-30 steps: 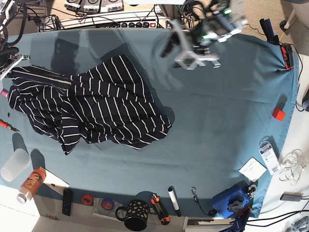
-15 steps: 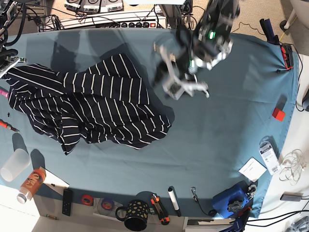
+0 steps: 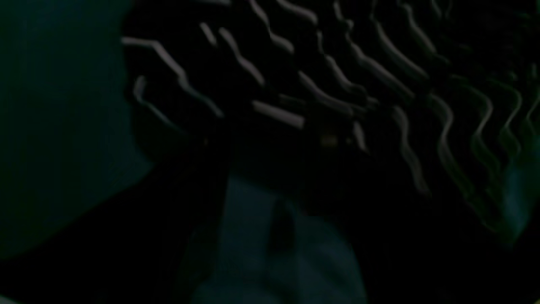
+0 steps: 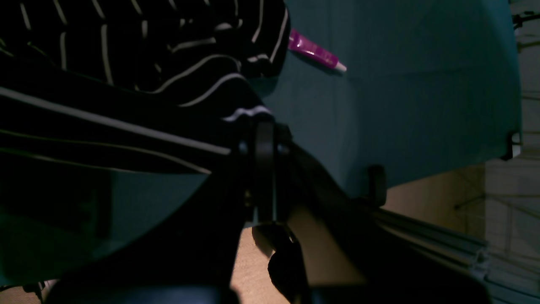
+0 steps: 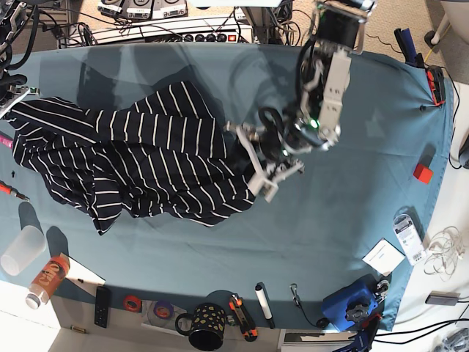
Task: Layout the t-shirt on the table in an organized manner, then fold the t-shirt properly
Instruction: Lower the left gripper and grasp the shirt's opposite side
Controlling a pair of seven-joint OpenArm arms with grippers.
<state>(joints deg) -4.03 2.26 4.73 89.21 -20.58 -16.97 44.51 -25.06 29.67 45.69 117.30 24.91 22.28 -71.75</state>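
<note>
The dark t-shirt with thin white stripes lies crumpled on the left half of the teal table. My left gripper is above the table by the shirt's right edge, its white fingers part open and not yet around the fabric's border. In the left wrist view the striped cloth covers the upper and right part of the dark frame close up. My right gripper is at the table's far left edge, shut on a corner of the shirt. The right wrist view shows its fingertips pinched on the striped cloth.
A purple tube lies by the shirt near the right gripper. A translucent cup, a bottle, a black mug and small tools line the front edge. A red block and a white card lie at the right.
My left arm has swung down and leftward from the far middle of the table to the shirt's right edge. The right gripper keeps hold of the shirt corner at the left.
</note>
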